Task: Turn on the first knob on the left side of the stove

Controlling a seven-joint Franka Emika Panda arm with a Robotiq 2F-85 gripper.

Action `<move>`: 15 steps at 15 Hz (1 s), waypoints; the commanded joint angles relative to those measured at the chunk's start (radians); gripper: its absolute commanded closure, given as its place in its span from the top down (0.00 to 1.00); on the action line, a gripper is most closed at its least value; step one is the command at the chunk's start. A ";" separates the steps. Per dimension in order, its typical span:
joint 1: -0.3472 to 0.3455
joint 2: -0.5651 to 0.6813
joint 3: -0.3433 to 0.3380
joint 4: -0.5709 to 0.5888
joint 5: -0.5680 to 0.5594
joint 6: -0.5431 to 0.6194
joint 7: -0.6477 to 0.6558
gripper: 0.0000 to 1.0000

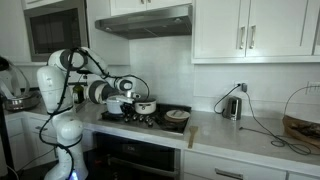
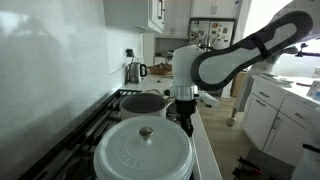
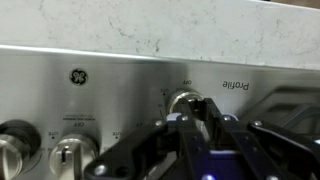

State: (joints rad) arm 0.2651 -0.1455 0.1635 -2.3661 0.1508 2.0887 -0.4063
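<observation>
The stove is a black gas cooktop under the steel range hood; it also shows in an exterior view. The wrist view, which stands upside down, shows its steel front panel with GE and Profile lettering. My gripper has its two dark fingers closed on either side of a round silver knob. Two more knobs sit further along the panel. In both exterior views the gripper hangs at the stove's front edge.
A large white lidded pot stands on the near grates, with another pot behind it. A microwave hangs beside the hood. A kettle and a basket stand on the white counter.
</observation>
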 commanded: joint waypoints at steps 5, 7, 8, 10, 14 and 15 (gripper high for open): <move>0.006 0.093 0.037 0.034 -0.128 -0.008 -0.119 0.05; 0.006 0.086 0.029 0.027 -0.109 -0.004 -0.230 0.05; 0.004 0.082 0.023 0.023 -0.093 -0.001 -0.287 0.05; -0.001 0.081 0.009 0.022 -0.057 0.000 -0.397 0.05; -0.012 0.089 -0.015 0.038 -0.009 -0.038 -0.593 0.05; -0.014 0.090 -0.017 0.040 -0.006 -0.045 -0.629 0.05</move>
State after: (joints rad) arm 0.2656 -0.1184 0.1559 -2.3333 0.1270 2.0529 -0.9165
